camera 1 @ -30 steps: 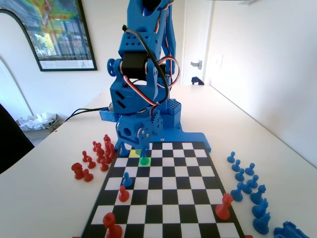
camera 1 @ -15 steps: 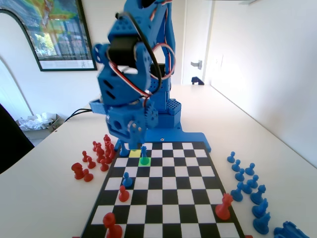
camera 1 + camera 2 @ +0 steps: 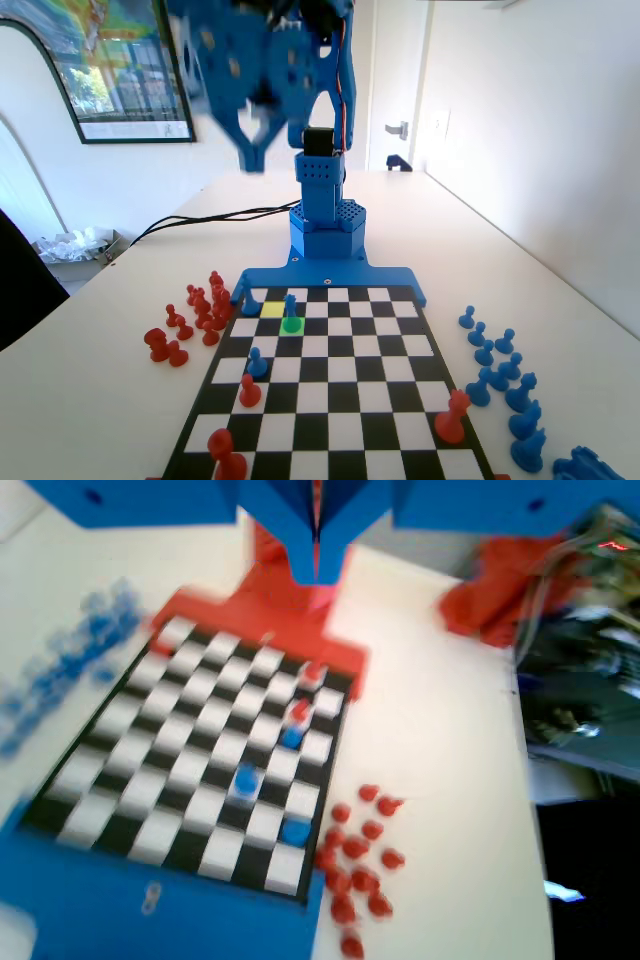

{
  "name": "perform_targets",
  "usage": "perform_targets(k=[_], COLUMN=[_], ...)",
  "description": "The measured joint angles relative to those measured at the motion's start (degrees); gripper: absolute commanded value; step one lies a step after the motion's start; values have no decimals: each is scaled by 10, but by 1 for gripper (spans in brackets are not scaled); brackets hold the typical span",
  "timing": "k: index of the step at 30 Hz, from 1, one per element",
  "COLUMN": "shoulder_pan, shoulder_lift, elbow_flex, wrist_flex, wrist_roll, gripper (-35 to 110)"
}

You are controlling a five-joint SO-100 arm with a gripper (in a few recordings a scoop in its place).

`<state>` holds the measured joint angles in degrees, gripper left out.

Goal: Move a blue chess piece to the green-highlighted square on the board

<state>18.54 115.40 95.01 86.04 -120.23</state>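
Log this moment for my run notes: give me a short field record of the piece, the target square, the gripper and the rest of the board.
piece: blue chess piece standing upright on the green-highlighted square
neighbour square: yellow square just left of it, fixed view, no piece on it
gripper: gripper raised high above the board, blurred, nothing seen in it
other pieces on board: two blue pieces, three red pieces
off board: red pieces left, blue pieces right, fixed view

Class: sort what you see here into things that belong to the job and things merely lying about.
Belongs to the job:
blue chess piece, standing on the green-highlighted square
board
yellow square
hand, raised high and blurred

Lying about:
red pieces on the table, left in the fixed view
spare blue pieces on the table, right
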Motion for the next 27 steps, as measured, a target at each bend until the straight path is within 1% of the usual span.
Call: perform_targets(k=[5,12,16,27], shoulder_pan=[40,63,53,45], shoulder_lift=[45,138,227,450], elbow_flex=[29,107,161,254], wrist_flex=[-39,-64,-47,13], wrist_roll=[67,124,147,157], gripper=[1,1,1,1])
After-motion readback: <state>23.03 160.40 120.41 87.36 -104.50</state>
